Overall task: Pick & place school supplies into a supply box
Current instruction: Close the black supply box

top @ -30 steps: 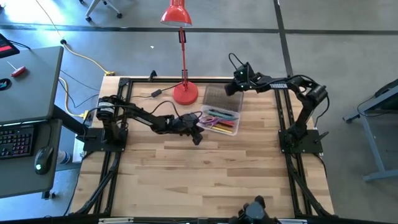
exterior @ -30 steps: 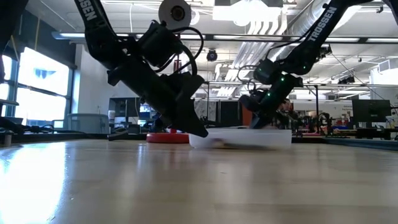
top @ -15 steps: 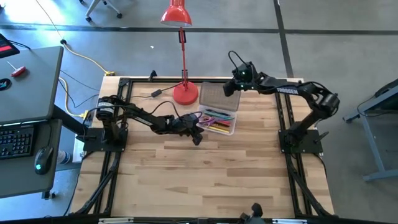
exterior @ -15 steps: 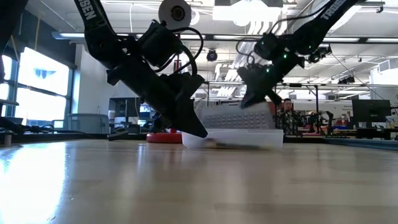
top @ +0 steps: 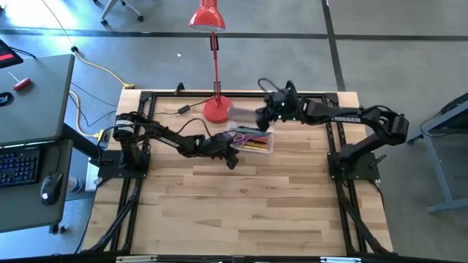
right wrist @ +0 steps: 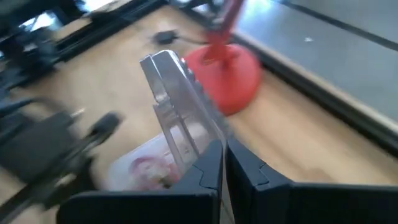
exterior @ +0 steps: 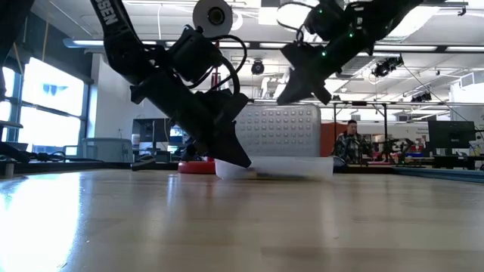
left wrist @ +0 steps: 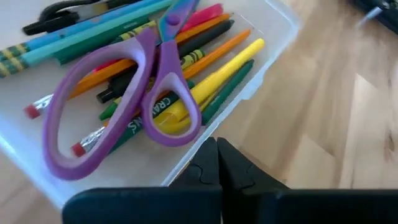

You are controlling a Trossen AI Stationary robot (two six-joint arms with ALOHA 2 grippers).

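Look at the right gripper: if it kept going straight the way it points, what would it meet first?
Most likely the supply box's raised lid, right ahead of the shut right gripper. Beyond it stands the red lamp base. Depth is hard to judge.

The upright lid (exterior: 281, 131) and red lamp base (top: 217, 110) wall the supply box's (top: 268, 145) far side; its near side lies open.
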